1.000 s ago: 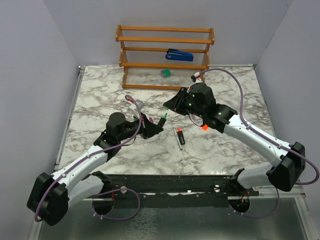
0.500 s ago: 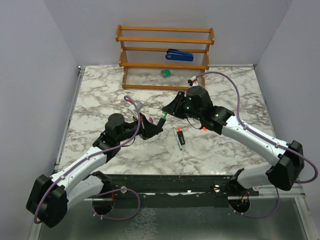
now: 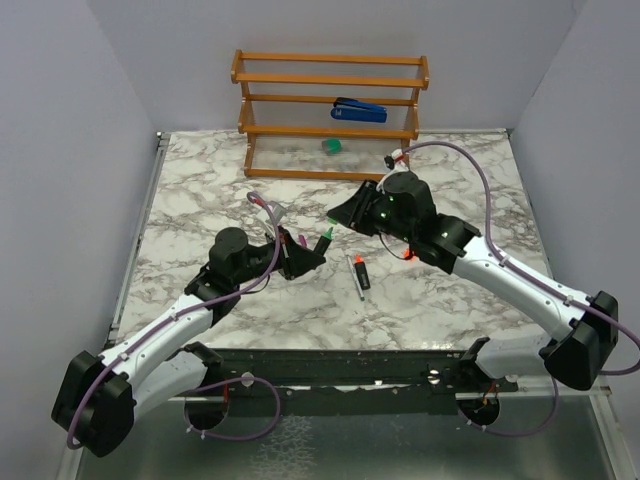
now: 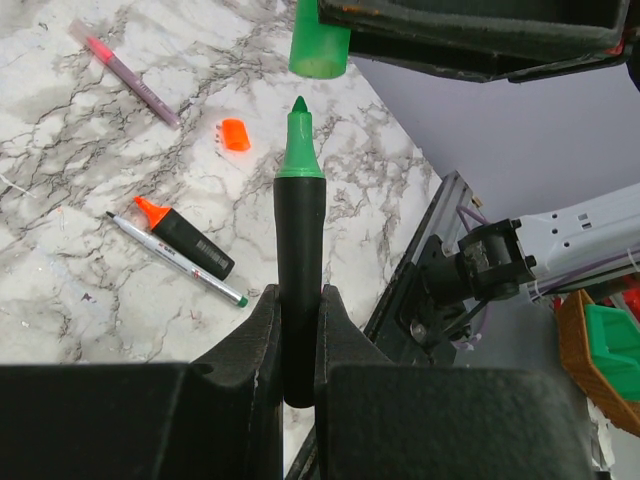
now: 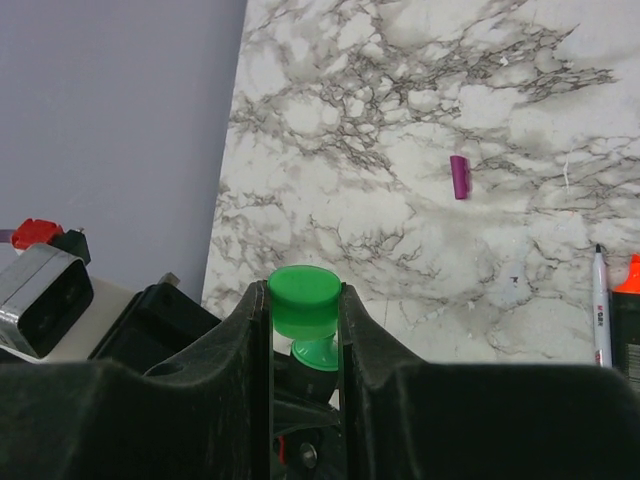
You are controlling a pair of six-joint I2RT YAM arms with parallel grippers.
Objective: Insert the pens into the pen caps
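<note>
From the left wrist, we see the green marker's [image 4: 300, 270] lower end in plain view between the left fingers [image 4: 256, 335], and the green cap [image 4: 318, 45] above it is cut off by the top edge. From the right wrist, that cap hides most of the marker's tip, and the right edge cuts off the orange-tipped marker [image 5: 628, 300].

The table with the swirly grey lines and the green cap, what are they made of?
The table looks like marble, white with grey veins, though it may be only a smooth printed sheet. The green cap looks like plastic: one even bright colour, smooth, with a slight sheen.
</note>
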